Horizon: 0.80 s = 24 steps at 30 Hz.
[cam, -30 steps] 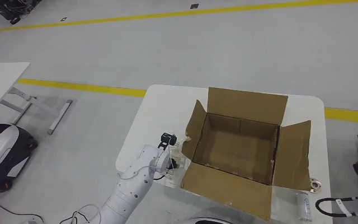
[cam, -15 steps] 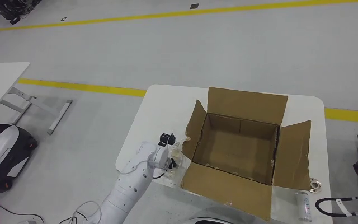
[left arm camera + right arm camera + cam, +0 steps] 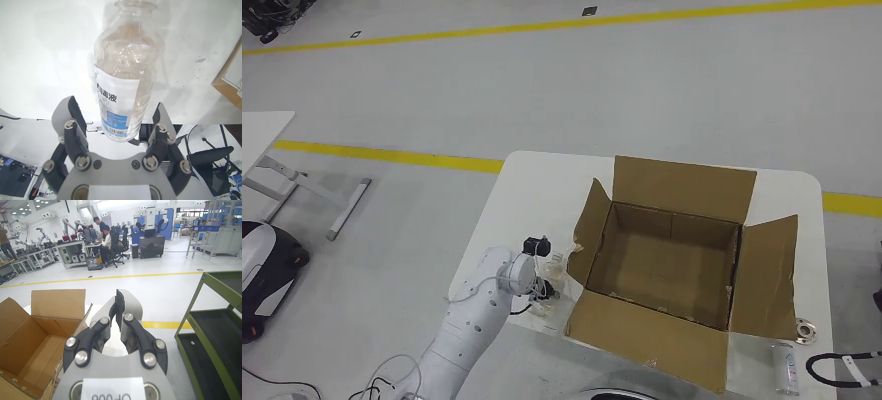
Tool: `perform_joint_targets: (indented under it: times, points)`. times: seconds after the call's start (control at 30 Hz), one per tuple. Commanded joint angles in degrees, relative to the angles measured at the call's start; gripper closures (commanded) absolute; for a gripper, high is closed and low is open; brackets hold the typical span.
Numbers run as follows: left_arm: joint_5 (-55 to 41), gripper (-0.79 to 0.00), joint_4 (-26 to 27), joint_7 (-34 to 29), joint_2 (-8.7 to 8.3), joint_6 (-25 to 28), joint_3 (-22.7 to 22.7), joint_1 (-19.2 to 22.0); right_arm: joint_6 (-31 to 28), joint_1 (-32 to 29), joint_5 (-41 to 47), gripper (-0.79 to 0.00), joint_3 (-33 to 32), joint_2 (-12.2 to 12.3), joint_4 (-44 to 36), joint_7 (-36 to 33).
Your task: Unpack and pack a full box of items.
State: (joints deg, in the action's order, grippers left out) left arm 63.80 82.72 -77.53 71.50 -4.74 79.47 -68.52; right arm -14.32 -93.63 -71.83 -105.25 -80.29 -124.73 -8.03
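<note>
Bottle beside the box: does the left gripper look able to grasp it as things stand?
Probably yes: the left gripper is open and straddles the lower body of the bottle, with nothing in between.

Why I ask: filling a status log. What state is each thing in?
cardboard box: open, flaps spread, looks empty.
clear bottle: lying on the table, not gripped.
left gripper: fingers open either side of the clear bottle.
right gripper: fingers shut, holding nothing.
second bottle: lying on the table.
</note>
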Motion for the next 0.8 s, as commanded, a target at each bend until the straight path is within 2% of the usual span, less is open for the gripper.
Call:
perform_joint_targets:
  times: [0.0,0.07,0.23,0.27,0.3,0.33,0.4,0.43,0.6,0.77]
  points:
    - [-0.1,-0.637,-0.2,0.3,0.0,-0.1,-0.4,0.0,0.0,0.0,0.0,0.0,0.0,0.0,0.0,0.0]
    - [-0.3,-0.539,-0.6,0.5,0.0,-0.2,-0.6,0.2,0.0,0.0,0.0,0.0,0.0,0.0,0.0,0.0]
    - [0.0,-0.446,-1.3,0.5,-0.01,-0.7,-1.6,0.6,0.0,0.0,0.0,0.0,0.0,0.0,0.0,0.0]
    - [0.2,-0.388,-1.5,0.5,-0.03,-0.9,-1.7,0.6,0.0,0.0,0.0,0.0,0.0,0.0,0.0,0.0]
    - [0.3,-0.366,-1.6,0.5,-0.04,-1.0,-1.8,0.7,0.0,0.0,0.0,0.0,0.0,0.0,0.0,0.0]
    - [0.2,-0.311,-1.7,0.6,-0.04,-1.1,-1.9,0.7,0.0,0.0,0.0,0.0,0.0,0.0,0.0,0.0]
    - [0.4,-0.049,-1.7,0.7,-0.07,-1.4,-2.1,0.8,0.0,0.0,0.0,0.0,0.0,0.0,0.0,0.0]
    - [0.4,0.0,-1.4,0.9,-0.09,-1.5,-2.1,0.8,0.0,0.0,0.0,0.0,0.0,0.0,0.0,0.0]
    - [2.7,0.0,4.5,1.9,-0.5,-3.3,-1.1,-1.7,0.0,0.0,0.0,0.0,0.0,0.0,0.0,0.0]
    - [3.6,0.0,18.4,0.9,-1.21,-4.9,2.6,-6.9,0.0,0.0,0.0,0.0,0.0,0.0,0.0,0.0]
